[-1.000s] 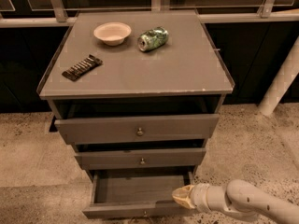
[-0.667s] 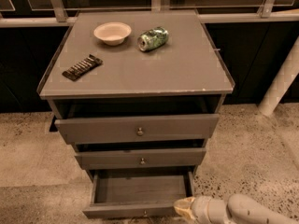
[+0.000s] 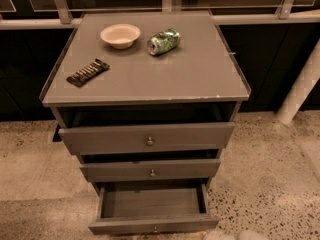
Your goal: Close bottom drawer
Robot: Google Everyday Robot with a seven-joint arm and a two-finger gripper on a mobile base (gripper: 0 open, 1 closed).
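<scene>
Camera view: we look down from the front on one grey-brown table with three drawers, in the middle of the frame.
Table (image 3: 165, 76): its flat top fills the upper half of the frame and carries three things.
Bowl (image 3: 120, 35): pale and round, upright, at the upper left of the top.
Can (image 3: 163, 41): green and dented, lying on its side just right of the bowl, not touching it.
Snack bar (image 3: 88, 72): dark wrapper, lying slantwise near the left edge of the top, well apart from the bowl and the can.
Top drawer (image 3: 147, 138): the tallest front, with a small round knob (image 3: 149, 141); we see a dark gap above it.
Middle drawer (image 3: 150, 170): a narrower front below, knob in its middle.
Bottom drawer (image 3: 152, 209): at the lower middle of the frame, pulled well out, so we see its shallow inside; its slim front panel lies near the bottom edge of the frame.
Gripper (image 3: 222, 236): only a pale sliver at the bottom edge, just right of the bottom drawer's front corner; we cannot tell its state, nor whether it touches the drawer.
Floor (image 3: 280, 184): speckled stone around the table.
Post (image 3: 300, 91): white, leaning at the right edge.
</scene>
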